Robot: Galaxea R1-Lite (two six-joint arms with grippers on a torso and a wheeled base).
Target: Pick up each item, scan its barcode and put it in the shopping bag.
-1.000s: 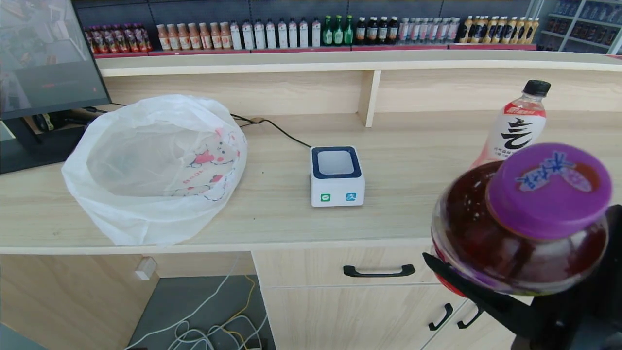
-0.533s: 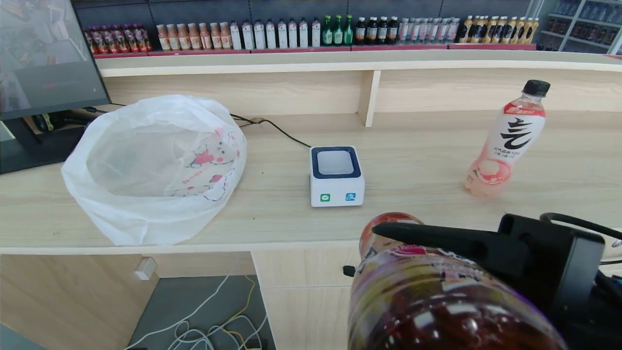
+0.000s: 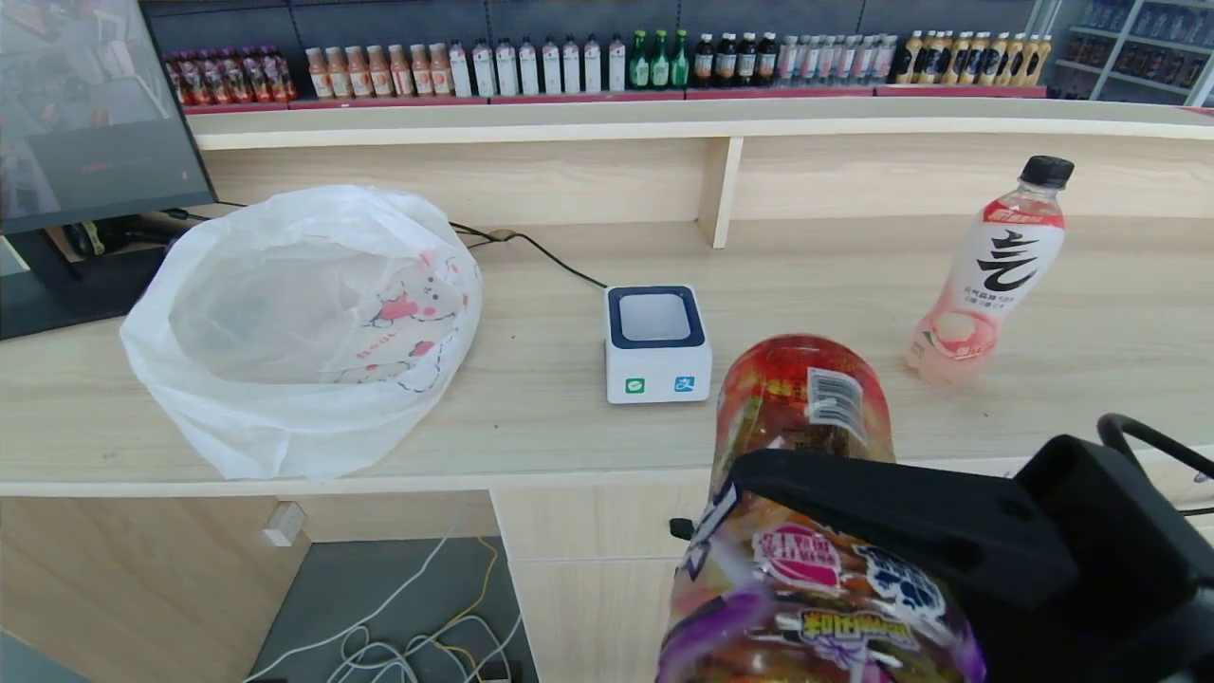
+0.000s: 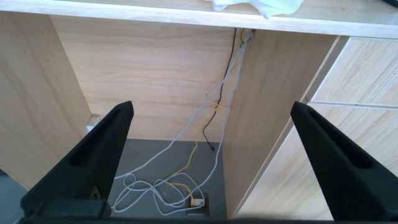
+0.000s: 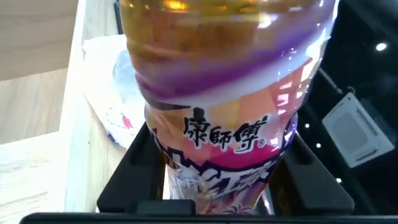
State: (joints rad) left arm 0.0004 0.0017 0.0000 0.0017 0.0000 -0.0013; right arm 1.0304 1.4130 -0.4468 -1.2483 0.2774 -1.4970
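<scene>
Right gripper (image 5: 217, 180): fingers clamped on either side of the dark tea bottle (image 3: 801, 417), gripping across the purple label. The bottle lies tipped over, base leading toward the scanner (image 3: 657, 341).

It hangs in front of the counter (image 3: 531, 427) edge, near the scanner but not over it. The barcode (image 3: 835, 398) faces up toward my head (the wrong way, I judge, since the scanner's window also looks up). My guess is that it needs a roll of the wrist before it will read.

Left gripper (image 4: 211, 162): fingers spread wide, nothing between them, high in front of the counter with floor cables (image 4: 180, 180) beyond. I read that as parked clear of the work.

The shopping bag (image 3: 303, 323) sits left of the scanner with its mouth open, ready for a drop. The pink bottle (image 3: 991, 275) stands upright to the right, well apart and not yet handled.
</scene>
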